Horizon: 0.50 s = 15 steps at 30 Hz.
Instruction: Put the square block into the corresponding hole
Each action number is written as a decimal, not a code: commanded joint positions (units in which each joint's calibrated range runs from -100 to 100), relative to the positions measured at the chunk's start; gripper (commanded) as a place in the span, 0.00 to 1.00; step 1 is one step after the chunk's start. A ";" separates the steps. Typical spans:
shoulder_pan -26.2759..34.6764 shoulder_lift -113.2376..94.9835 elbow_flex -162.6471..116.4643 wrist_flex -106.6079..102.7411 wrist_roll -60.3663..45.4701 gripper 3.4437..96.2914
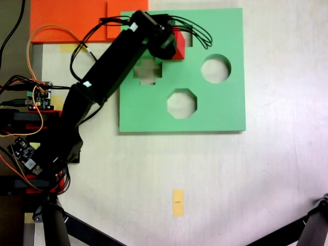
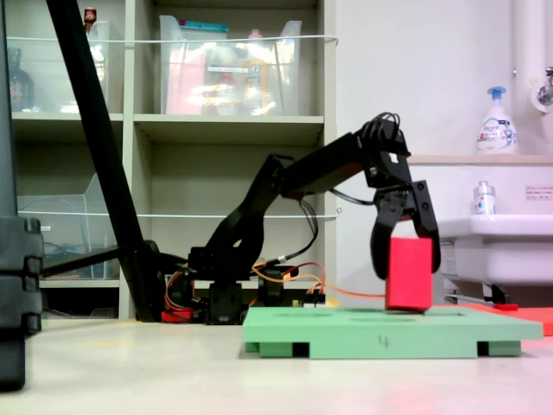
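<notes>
Pinching the red block (image 2: 409,273) between its two fingers, the pincer (image 2: 406,259) holds it upright, its underside just above the green board (image 2: 380,332). From overhead the block (image 1: 179,45) sits against the square hole (image 1: 186,38), partly hidden.

Koch arm, single, black, extended from its base.
Arm (image 1: 102,77) reaches up and right in the first exterior view; wrist bent down in the second exterior view; gripper (image 2: 406,255) points downward, jaws clamped either side of the square block (image 2: 409,273).
</notes>
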 commanded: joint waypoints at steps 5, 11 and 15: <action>0.98 3.80 1.53 12.30 1.22 0.24; 1.37 6.31 1.53 15.29 1.42 0.24; 1.37 7.57 1.53 15.96 1.42 0.24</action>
